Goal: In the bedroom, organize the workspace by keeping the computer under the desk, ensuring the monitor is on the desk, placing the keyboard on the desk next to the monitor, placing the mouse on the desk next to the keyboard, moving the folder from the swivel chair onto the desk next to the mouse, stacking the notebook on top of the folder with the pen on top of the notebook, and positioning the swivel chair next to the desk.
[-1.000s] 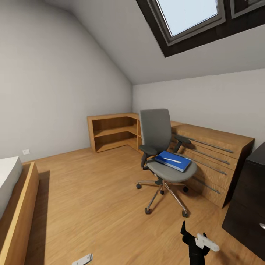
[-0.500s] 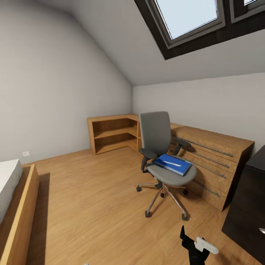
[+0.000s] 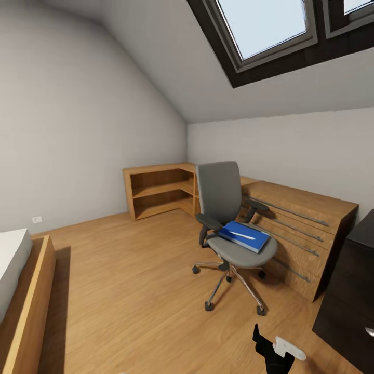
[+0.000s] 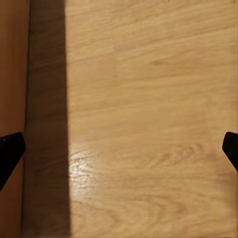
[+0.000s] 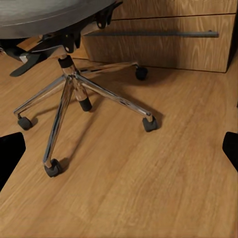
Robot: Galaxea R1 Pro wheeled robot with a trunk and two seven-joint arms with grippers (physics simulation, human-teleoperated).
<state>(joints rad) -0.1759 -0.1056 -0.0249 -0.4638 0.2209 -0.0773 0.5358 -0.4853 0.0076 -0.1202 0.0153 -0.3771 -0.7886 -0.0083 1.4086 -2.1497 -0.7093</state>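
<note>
The blue folder (image 3: 244,236) lies flat on the grey seat of the swivel chair (image 3: 228,228), turned at an angle so that one corner points toward the seat's front edge. A slim white pen (image 3: 242,236) rests on top of the folder, lying along its length. Whether a notebook lies between pen and folder cannot be told from the head view. The chair stands upright on the wooden floor (image 3: 130,280), its tall back toward the far wall and its chrome five-star base (image 5: 74,94) spread on castors.

Just behind and beside the chair runs a long wooden chest of drawers (image 3: 296,228) with thin metal bar handles, set against the wall. It joins a low open wooden shelf unit (image 3: 158,189) in the corner of the room. At the right edge of the head view stands the black drawer unit of the desk (image 3: 350,296), with a round silver knob at the frame's edge. Above, a dark-framed skylight (image 3: 270,31) is set in the sloping ceiling. At the left edge, a wooden bed frame (image 3: 26,306) holds a white mattress.

The right gripper (image 3: 274,350) shows low in the head view, near the floor in front of the chair; in the right wrist view its dark fingertips (image 5: 10,151) sit far apart at both edges, so it is spread wide and holds nothing. The left gripper (image 4: 119,148) likewise has its fingertips wide apart over bare floor beside a shadowed wooden panel.
</note>
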